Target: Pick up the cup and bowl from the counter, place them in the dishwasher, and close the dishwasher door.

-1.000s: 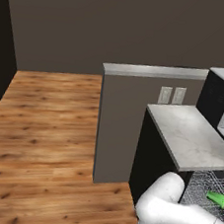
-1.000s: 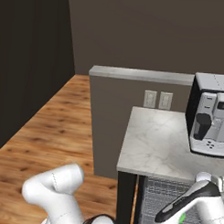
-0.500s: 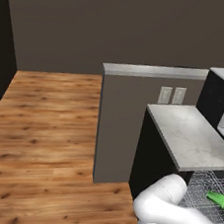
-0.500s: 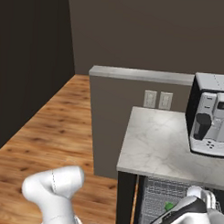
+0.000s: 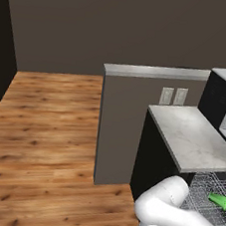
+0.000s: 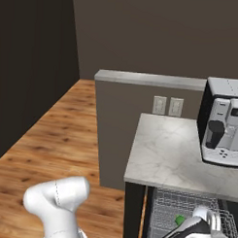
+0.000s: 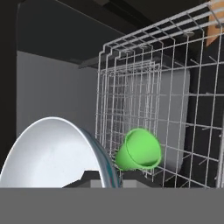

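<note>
Pincer [image 7: 107, 186] clamped on the bowl [image 7: 52, 153] rim — fingertips hidden; cup [image 7: 139, 149] inside the rack [image 7: 175, 87].

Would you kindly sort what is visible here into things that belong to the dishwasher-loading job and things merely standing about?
Belonging to the job:
- small bright green tapered cup, in the rack
- rounded bowl, white inside with teal patterning outside
- silver wire-mesh dishwasher rack
- pale marbled stone counter

Merely standing about:
- black-and-silver coffee machine
- grey partition wall with sockets

Pale marbled stone, smooth, on counter [image 6: 173, 157]. Silver wire mesh for dishwasher [image 7: 175, 100] rack. Glossy green plastic-looking cup [image 7: 139, 150]. Smooth glazed bowl [image 7: 50, 153], white inside with teal patterning outside. Warm grained wood floor [image 5: 41, 141].
</note>
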Motion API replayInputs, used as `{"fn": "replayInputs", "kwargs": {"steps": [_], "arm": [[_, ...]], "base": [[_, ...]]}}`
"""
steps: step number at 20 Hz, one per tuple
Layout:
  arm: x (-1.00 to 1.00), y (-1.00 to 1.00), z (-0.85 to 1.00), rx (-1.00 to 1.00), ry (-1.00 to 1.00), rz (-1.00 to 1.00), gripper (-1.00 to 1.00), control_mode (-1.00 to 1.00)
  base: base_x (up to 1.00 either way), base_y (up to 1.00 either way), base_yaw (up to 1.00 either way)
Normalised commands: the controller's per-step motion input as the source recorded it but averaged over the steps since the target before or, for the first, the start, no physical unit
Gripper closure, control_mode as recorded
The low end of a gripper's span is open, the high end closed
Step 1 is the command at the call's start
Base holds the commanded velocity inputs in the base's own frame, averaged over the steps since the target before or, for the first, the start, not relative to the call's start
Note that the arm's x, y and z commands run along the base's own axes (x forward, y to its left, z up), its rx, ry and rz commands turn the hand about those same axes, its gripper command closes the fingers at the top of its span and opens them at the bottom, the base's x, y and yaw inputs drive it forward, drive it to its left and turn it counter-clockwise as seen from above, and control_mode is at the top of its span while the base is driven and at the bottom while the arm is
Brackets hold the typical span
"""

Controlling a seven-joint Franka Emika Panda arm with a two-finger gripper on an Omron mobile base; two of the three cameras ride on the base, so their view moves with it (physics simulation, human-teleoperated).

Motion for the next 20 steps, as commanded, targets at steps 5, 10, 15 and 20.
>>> {"fn": "replayInputs", "kwargs": {"steps": [5,10,15,20], "arm": [[0.04,0.00,-0.51,0.00,0.02,0.00,1.00,-1.00],[0.25,-0.11,-0.19,0.00,0.00,0.00,1.00,-1.00],[0.35,-0.19,-0.07,0.00,0.00,0.00,1.00,-1.00],[0.16,-0.15,-0.30,0.00,0.00,0.00,1.00,-1.00]], "base": [[0.00,0.00,0.00],[0.00,0.00,0.00],[0.00,0.00,0.00],[0.00,0.00,0.00]]}}
